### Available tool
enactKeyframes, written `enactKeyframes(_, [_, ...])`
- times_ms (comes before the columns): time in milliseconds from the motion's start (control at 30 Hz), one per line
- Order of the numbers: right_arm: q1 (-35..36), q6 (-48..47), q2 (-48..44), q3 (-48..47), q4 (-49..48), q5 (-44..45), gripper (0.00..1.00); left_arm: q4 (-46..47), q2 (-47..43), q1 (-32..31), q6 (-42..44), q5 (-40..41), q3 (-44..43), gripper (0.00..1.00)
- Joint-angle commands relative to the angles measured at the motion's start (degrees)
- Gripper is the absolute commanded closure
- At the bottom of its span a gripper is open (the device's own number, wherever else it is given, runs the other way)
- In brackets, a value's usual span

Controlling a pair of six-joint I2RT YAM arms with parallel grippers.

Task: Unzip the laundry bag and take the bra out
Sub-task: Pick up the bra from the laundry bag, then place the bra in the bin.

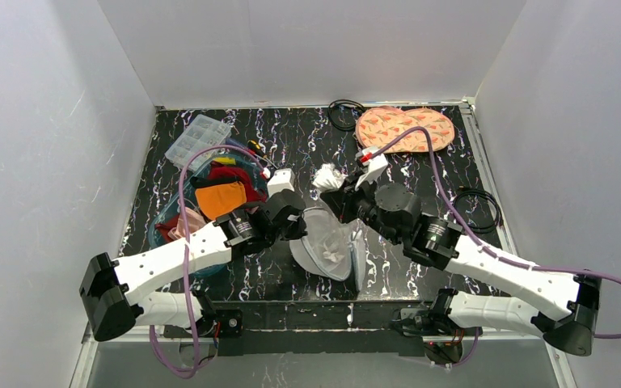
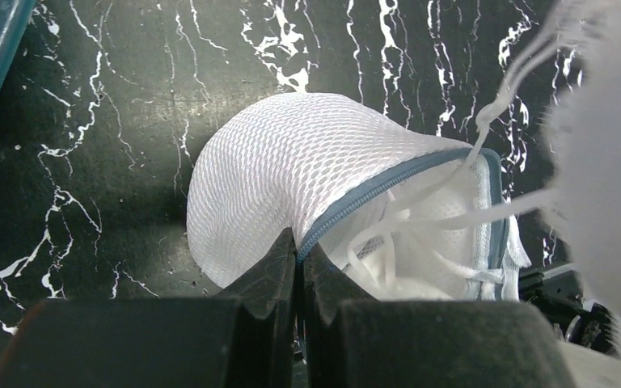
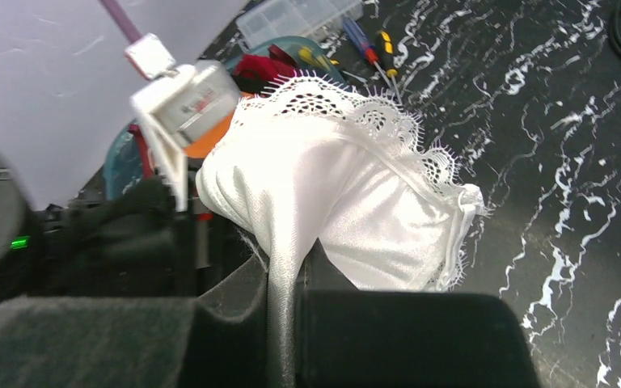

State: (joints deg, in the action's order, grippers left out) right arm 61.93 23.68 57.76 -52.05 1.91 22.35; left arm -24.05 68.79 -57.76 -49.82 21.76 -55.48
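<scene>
Left of centre in the overhead view, the left gripper (image 1: 301,229) pinches the zipper trim (image 2: 372,194) of the laundry bag (image 1: 327,246). The unzipped bag lies at centre, mouth opening rightward. Just above it in the frame, the right gripper (image 1: 341,198) clamps the white lace bra (image 1: 327,176), its straps (image 2: 453,220) stretching lengthwise down into the bag.

Left gripper (image 2: 299,246) tight on laundry bag (image 2: 259,178)

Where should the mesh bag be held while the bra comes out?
By the blue-grey zipper trim at its open mouth, from the left arm's side. The trim is a thin, firm edge that jaws can pinch, as the left gripper does; the mesh of the bag is soft and bulging. That probably leaves the mouth open for the straps.
</scene>
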Motion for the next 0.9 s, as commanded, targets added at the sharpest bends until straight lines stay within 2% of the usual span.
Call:
enactKeyframes(0, [0.0,-2.9,-3.4,-5.0,2.7,-4.8,0.99,-2.4,-0.7,1.2,-1.7,2.4,1.7,1.00])
enactKeyframes(267, [0.1,-6.8,-9.7,-4.9,7.0,-6.9,0.99,-3.1,-2.1,1.5,-2.4,2.0,3.7,1.00])
enactKeyframes(400, [0.0,-8.0,-9.3,-8.0,7.1,-10.4,0.99,-4.8,-1.5,1.6,-2.7,1.9,2.9,1.00])
enactKeyframes(467, [0.1,-8.8,-8.5,-9.0,7.2,-12.3,0.99,-6.1,-1.5,1.6,-2.8,1.6,2.0,0.96])
enactKeyframes(500, [0.1,-9.3,-8.4,-9.2,7.4,-12.7,0.99,-6.7,-1.9,1.6,-2.8,1.4,1.6,0.93])
enactKeyframes(567, [0.1,-10.5,-8.4,-8.6,7.6,-13.1,0.99,-7.1,-3.4,1.6,-2.7,0.4,1.1,0.81])
enactKeyframes(667, [0.0,-12.8,-8.5,-7.5,8.3,-13.3,0.99,-7.2,-6.9,1.6,-3.0,-1.3,0.7,0.52])
enactKeyframes(733, [0.1,-14.4,-8.6,-6.9,8.9,-13.3,0.99,-7.9,-9.5,1.6,-3.5,-2.0,-0.2,0.39])
enactKeyframes(867, [0.1,-20.3,-8.9,-6.2,10.6,-13.5,0.99,-10.7,-14.4,1.7,-4.8,-3.0,-3.7,0.32])
